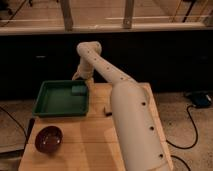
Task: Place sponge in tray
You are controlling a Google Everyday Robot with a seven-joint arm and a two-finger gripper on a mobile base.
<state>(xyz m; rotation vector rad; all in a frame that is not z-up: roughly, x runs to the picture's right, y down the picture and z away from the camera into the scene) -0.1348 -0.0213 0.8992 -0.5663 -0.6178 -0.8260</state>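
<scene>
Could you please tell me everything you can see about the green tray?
The tray is a large, shallow green rectangle, plastic-looking, with a raised flared rim. It sits flat at the back left of the wooden table. The teal sponge lies in its back right corner, with the end effector just above it. A dark bowl stands apart in front of it.

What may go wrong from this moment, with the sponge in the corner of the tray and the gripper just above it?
1. The sponge lies in the far right corner of the tray, close to the rim. If it clings to the gripper on the way up, it might fall outside.
2. The gripper hangs low beside that rim, so a sideways move may push the tray.
</scene>
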